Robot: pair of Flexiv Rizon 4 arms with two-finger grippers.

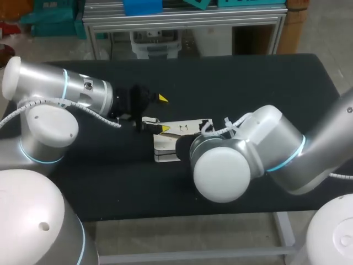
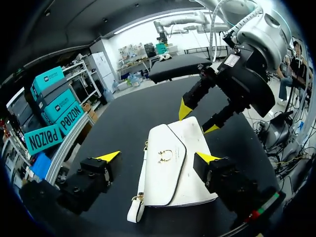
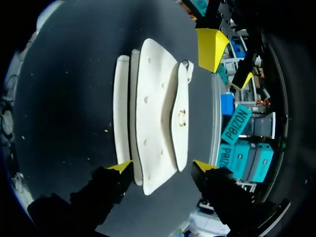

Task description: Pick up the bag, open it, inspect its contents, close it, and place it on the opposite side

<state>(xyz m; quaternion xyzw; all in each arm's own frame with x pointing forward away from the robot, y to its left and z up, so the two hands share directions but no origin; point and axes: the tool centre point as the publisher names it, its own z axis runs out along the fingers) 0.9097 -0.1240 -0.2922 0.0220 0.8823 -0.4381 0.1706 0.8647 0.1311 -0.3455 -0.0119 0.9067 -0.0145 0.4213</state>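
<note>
left gripper: fingers wide apart, nothing held. Your wrist view has them either side of the bag's near end. The head view shows it sitting off-centre, with one yellow tip over the bag's end and the other out over bare table. Can't tell if the near tip is touching.

bag: white, lying flat on the black table about mid-table, between your two grippers. It looks shut to me, so you're at the pick-up step with everything else yet to do.

gold ring: on the corner nearest your left fingers. I'd keep a fingertip from snagging it.

flap: face up and folded over the front. I'd grab the body rather than the flap, or it'll probably peel open as you lift.

clasp: small gold one in the middle of the flap. Leave it uncovered, since that's what needs working next.

right gripper: at the bag's far end, fingers also spread wide, with the tip of the bag lying between them. I see no contact on either side.

how I'd do it: centre the left across the bag's width first. Go low so both fingers catch the side edges, close gently and lift level. It's a soft bag, so I'd expect sag.
</note>
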